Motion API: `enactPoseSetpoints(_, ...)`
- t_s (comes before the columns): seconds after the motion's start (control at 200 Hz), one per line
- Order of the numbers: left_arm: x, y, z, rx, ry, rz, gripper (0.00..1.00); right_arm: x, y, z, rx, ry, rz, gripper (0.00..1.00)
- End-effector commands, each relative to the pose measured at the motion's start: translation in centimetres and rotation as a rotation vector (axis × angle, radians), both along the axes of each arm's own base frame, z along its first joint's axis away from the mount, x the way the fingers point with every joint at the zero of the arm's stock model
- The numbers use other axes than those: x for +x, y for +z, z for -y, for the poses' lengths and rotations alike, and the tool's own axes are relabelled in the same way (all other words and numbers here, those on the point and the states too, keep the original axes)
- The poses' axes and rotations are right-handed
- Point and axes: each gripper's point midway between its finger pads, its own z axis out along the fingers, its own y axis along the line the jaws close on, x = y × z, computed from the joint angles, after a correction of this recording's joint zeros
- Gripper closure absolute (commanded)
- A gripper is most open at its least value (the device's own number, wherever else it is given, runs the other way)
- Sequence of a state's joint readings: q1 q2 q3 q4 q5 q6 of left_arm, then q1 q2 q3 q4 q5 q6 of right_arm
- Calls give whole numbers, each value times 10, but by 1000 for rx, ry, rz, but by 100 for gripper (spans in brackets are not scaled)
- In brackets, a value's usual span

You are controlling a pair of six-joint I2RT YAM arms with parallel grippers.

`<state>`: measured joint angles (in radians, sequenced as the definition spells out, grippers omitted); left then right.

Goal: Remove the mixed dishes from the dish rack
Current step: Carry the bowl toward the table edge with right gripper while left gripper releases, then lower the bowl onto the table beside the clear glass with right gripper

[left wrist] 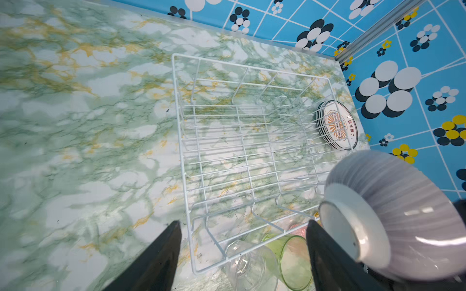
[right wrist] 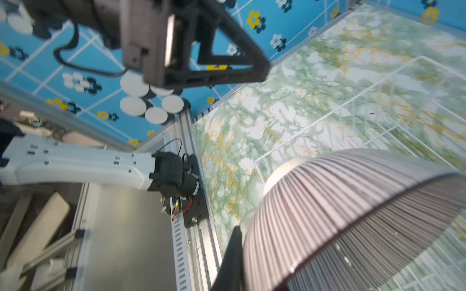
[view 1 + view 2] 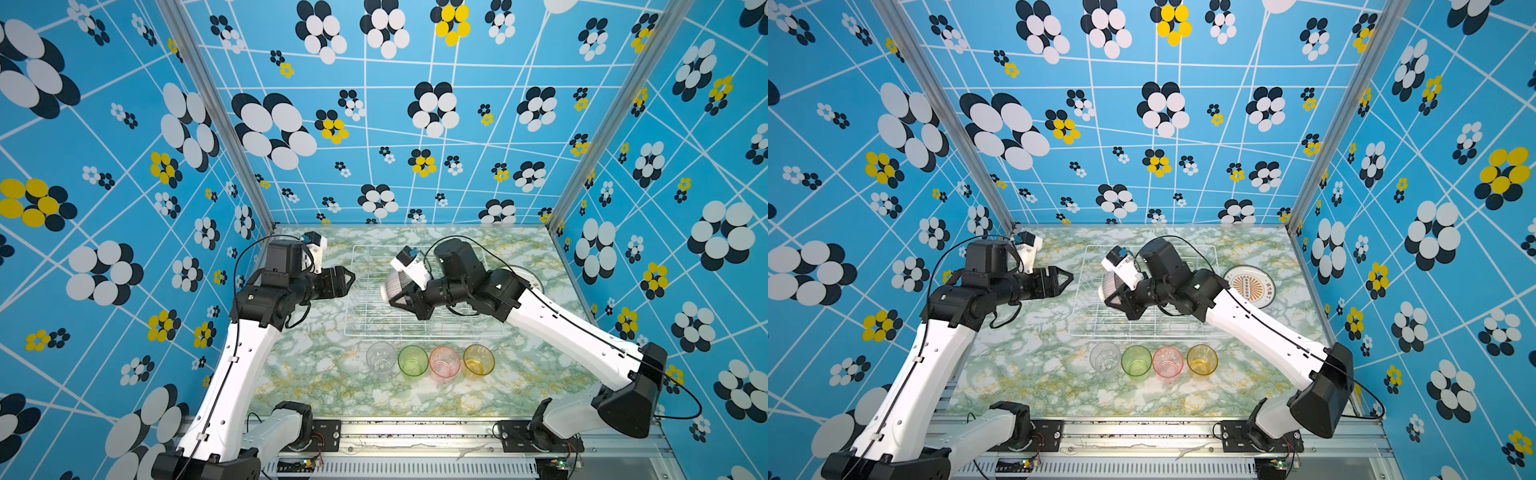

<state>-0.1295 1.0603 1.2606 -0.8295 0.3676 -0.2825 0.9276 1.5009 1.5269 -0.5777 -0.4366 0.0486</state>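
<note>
**One bowl aloft, four tumblers out**

Left of the dish rack (image 3: 424, 332), the left gripper (image 3: 348, 278) hovers with jaws wide. Over the rack, the right gripper (image 3: 395, 301) clamps one ribbed bowl (image 3: 390, 284) by its rim. Four tumblers (image 3: 412, 360) stand in a row before the rack: clear, green, pink, amber. One plate stack (image 3: 1250, 286) lies right of it.

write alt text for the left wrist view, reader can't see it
An empty white wire dish rack sits on a green marbled table, framed by the open left gripper. A ribbed bowl looms close, its foot toward the camera; stacked printed plates lie beyond the rack, a clear tumbler and a green tumbler just outside it.
</note>
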Motion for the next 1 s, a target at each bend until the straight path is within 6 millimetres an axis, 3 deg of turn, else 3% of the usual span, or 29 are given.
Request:
enactPoseSetpoints(0.0, -20, -10, -16, 54, 22, -35, 19, -35, -4, -9, -151, 149, 139, 100)
enactPoseSetpoints(0.08, -30, -6, -24, 76, 43, -17, 18, -65, -8, -27, -202, 252, 166, 100)
enactPoseSetpoints(0.195, -40, 2, -42, 126, 123, 37, 18, -100, -28, -52, -314, 380, 216, 100)
enactPoseSetpoints(0.37, -57, 20, -77, 216, 283, 103, 17, -126, -71, -81, -498, 469, 324, 100)
enactPoseSetpoints(0.465, -66, 31, -86, 229, 320, 133, 17, -127, -92, -93, -579, 475, 380, 100)
enactPoseSetpoints(0.62, -75, 39, -87, 226, 320, 152, 8, -122, -123, -104, -700, 474, 458, 100)
enactPoseSetpoints(0.645, -75, 38, -87, 225, 316, 149, 8, -120, -137, -107, -735, 480, 456, 100)
enactPoseSetpoints(0.995, -76, 42, -82, 207, 293, 166, 7, -87, -199, -112, -941, 464, 586, 100)
